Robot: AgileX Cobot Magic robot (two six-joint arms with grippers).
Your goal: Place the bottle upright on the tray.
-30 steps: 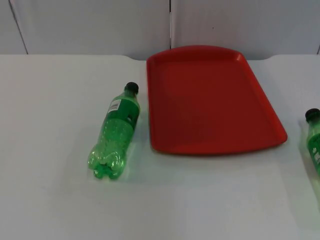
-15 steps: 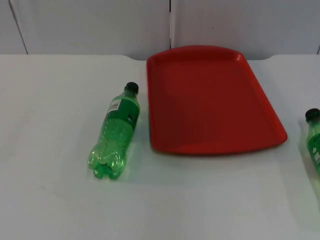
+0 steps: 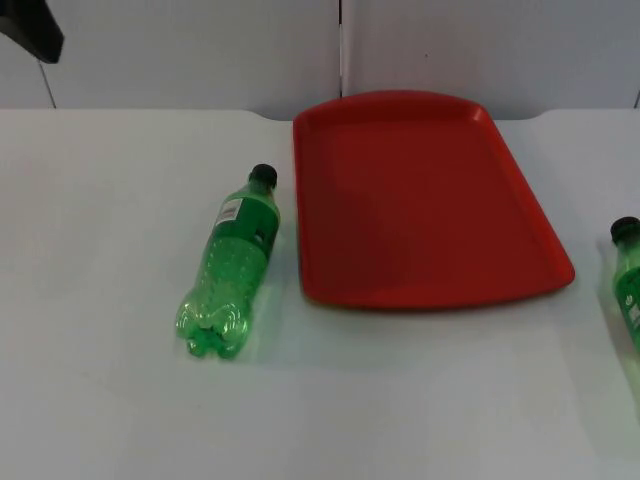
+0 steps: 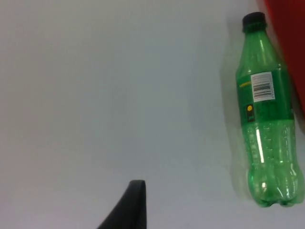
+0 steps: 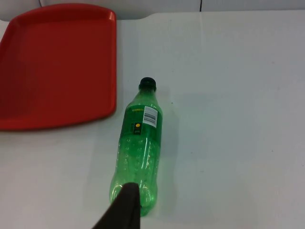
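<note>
Green bottle (image 3: 229,262) lies flat beside the red tray (image 3: 425,200), well ahead of the left gripper (image 4: 127,210). A second bottle (image 5: 137,148) lies just before the right gripper (image 5: 125,210). Neither gripper holds anything.

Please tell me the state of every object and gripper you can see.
Left green bottle: lying on its side beside the tray, capped.
Right green bottle: lying on its side, capped.
Red tray: flat on the table, nothing on it.
Left gripper: above the table, holding nothing.
</note>
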